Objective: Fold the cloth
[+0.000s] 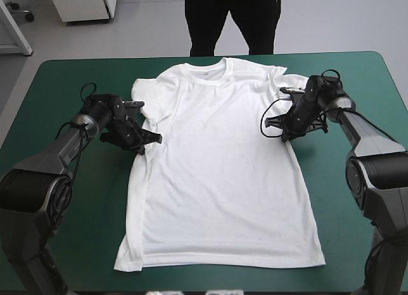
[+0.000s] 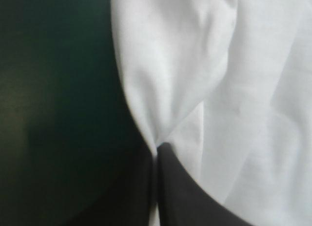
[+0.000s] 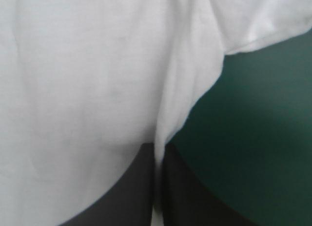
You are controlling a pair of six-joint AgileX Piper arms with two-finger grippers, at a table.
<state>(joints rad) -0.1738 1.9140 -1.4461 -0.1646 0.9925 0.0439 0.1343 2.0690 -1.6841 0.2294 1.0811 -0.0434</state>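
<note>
Black fingers (image 2: 185, 187) of my left gripper (image 2: 157, 150) are sitting closest to the lens, clenched almost to a point and grasping a pleat of the white T-shirt (image 1: 223, 180) at its side edge. I am seeing the T-shirt lying spread flat in the middle of the desk (image 1: 64, 78), collar (image 1: 207, 71) pointing toward the far edge and hem (image 1: 223, 264) reaching close to the near edge. My left gripper is biting the side just below the sleeve (image 1: 148, 91) facing the desk's left edge, where the cloth is doubling over in a narrow strip. My right gripper (image 1: 273, 128) is doing likewise on the opposite side, jaws clamped on the cloth's edge below the other sleeve (image 1: 287, 81). Teal-green cover (image 3: 253, 138) is showing bare just beside both grips
</note>
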